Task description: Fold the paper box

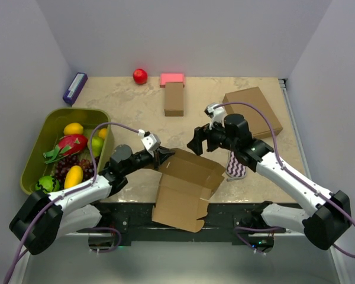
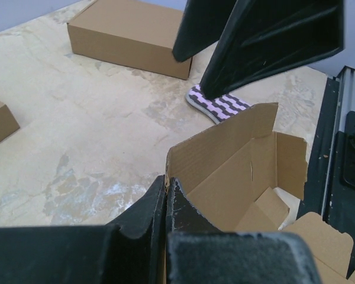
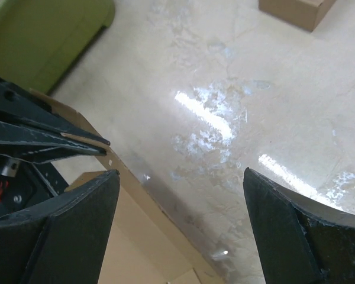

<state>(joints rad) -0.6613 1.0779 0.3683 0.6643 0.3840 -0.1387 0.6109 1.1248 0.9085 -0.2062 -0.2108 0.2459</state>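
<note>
So the paper box is only half-formed. It sits at the near edge of the worktop between the two arms, and its closest flaps hang out past the edge. The left fingers are clamped fully together on the top edge of one raised wall, right at a corner, so that's a pretty thin pinch. The right fingers are spread wide with nothing in them, hovering just above the far wall and very near the left ones. My worry is that if the right side pushes down or sideways on that wall, the whole thing probably pivots around that one pinch point. It could then skate further off the edge, since so little of it rests on the surface. A hard push could also crease the cardboard off its score line or tear the pinched corner. And the two sets of fingers are close enough to knock each other. The striped cloth just beside the box could snag a flap too.
</note>
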